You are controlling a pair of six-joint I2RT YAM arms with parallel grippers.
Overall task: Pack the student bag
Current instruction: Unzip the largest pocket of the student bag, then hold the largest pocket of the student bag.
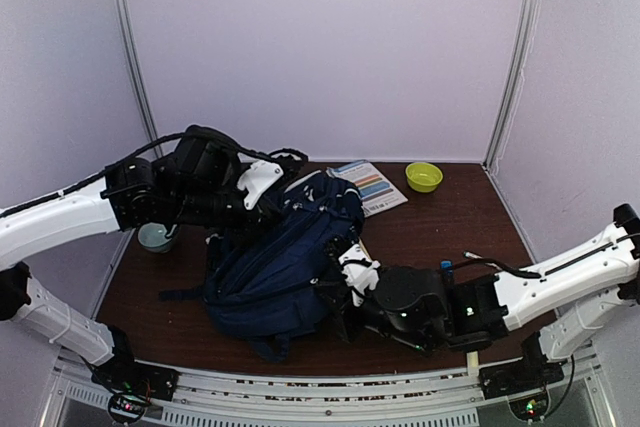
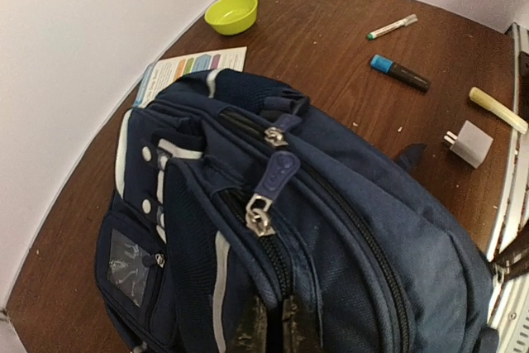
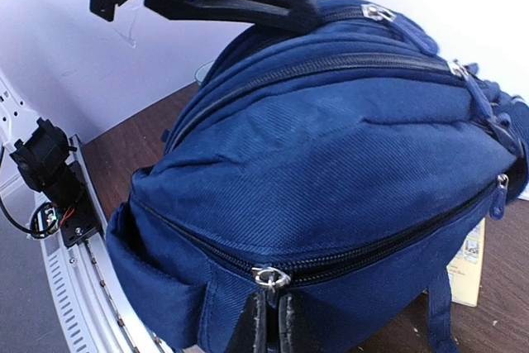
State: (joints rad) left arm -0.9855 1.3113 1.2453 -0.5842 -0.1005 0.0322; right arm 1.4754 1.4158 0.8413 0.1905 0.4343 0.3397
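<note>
Centrally on the tabletop [image 1: 440, 232] lies the student bag [image 1: 285, 267], slumped with its top end toward the rear wall and every visible zip closed. The left gripper [image 2: 269, 326] sits at that top end, jaws drawn narrow and apparently pinching the fabric just below the upper zip slider [image 2: 259, 221]. The right gripper [image 3: 269, 326] meets the bag's near side, jaws likewise almost together on the cloth directly under the side zip slider [image 3: 270, 277]. Outside the bag, and presumably to be packed, lie a green bowl [image 2: 231, 13], a booklet [image 2: 188, 66], a white pen [image 2: 392, 26], a blue-capped marker [image 2: 400, 73], a yellow stick [image 2: 498, 110] and a white plug adapter [image 2: 469, 143]. The step in hand is probably opening a compartment. It goes best if one arm anchors the fabric while the other draws a slider along its track, the cloth held taut so that the teeth part cleanly and the soft bag neither slides nor bunches.
</note>
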